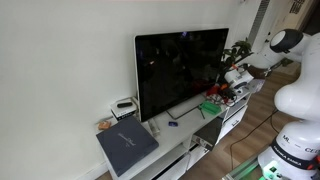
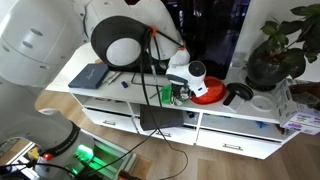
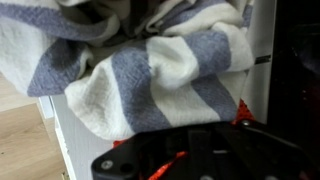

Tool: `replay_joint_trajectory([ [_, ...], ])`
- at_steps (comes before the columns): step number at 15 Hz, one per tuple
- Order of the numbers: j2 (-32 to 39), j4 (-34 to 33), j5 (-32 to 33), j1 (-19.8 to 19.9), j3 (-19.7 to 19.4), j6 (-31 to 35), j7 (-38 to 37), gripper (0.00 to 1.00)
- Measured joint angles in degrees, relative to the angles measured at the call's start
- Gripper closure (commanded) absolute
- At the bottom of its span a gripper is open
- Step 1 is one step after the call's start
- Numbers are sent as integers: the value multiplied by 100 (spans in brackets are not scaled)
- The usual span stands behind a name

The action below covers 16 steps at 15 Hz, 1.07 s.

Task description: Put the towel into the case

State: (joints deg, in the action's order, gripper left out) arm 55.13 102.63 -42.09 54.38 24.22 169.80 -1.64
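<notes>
The tool is shut tight, and the towel is bunched up right against it. In the wrist view the towel fills about half the picture. It is soft and rumpled, white with wide grey stripes. The cloth hides the tips of the tool, so only the black body shows at the bottom. It looks like the tool is holding the towel up. A bit of wooden floor shows under the towel on one side.

In both exterior views the tool is over a long white worktop. It is near one end of a big black TV. The towel is too small to pick out in these two views.

A red thing sits on the worktop just beside the tool. It may be the case, but I cannot tell. Some red also peeks out next to the towel in the wrist view.

A flat dark grey slab lies at the other end of the worktop, well apart from the tool. A green plant stands past the red thing. The white arm reaches in toward the worktop.
</notes>
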Motion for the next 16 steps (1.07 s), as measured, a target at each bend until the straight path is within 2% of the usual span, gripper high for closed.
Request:
replay_joint_trajectory([
  [9, -649, 508, -280, 131, 8, -548, 594, 100],
  [13, -1111, 892, -564, 142, -35, -1050, 1003, 100],
  [16, -1451, 1150, -757, 32, -233, -1504, 1198, 100],
])
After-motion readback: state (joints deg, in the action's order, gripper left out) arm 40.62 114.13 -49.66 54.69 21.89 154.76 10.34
